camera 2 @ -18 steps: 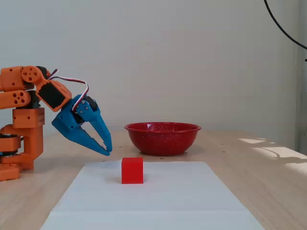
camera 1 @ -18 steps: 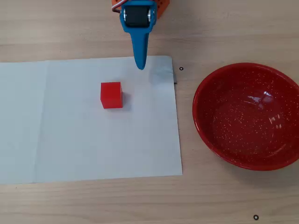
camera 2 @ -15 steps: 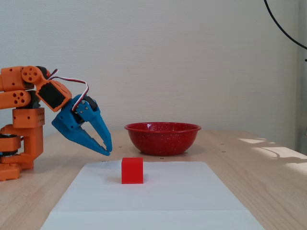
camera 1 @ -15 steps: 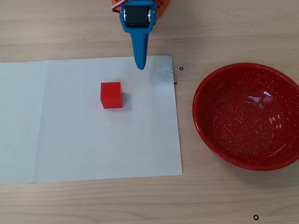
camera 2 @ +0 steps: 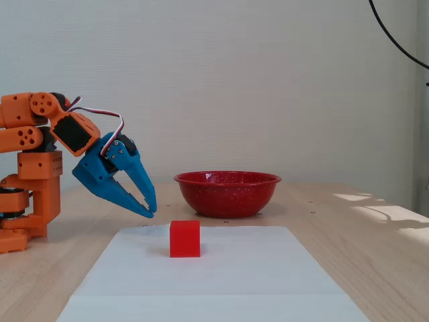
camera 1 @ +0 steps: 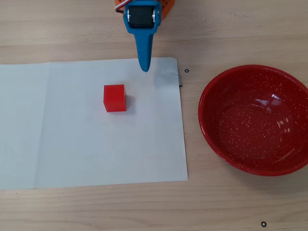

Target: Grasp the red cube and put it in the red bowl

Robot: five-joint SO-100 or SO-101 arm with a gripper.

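- Currently the blue tool (camera 2: 149,212) is hanging low over the far edge of the white paper sheet (camera 1: 86,144), holding nothing; in the fixed view its two fingers are showing only a narrow gap near the tips, so I am reading it as nearly clenched, though the overhead view is not letting me confirm that.
- Just ahead of the tool tip and slightly to the left in the overhead view, the red cube (camera 1: 114,97) is sitting flat on the sheet, clear of the tool and not touching it.
- Well off to the right of the tool in the overhead view, the red bowl (camera 1: 255,120) is resting empty on the wooden worktop (camera 1: 231,29), beside the sheet's edge.
- Judging by its plain matte faces and small size, the cube is probably light and stiff, unlikely to slip or crush.
- Taking hold across two opposite flat side faces, near mid-height, is looking like the safest grip; the fingers would need spreading wider than the cube first.
- Pinching near a corner could be risking a twist or a nudge across the smooth paper.
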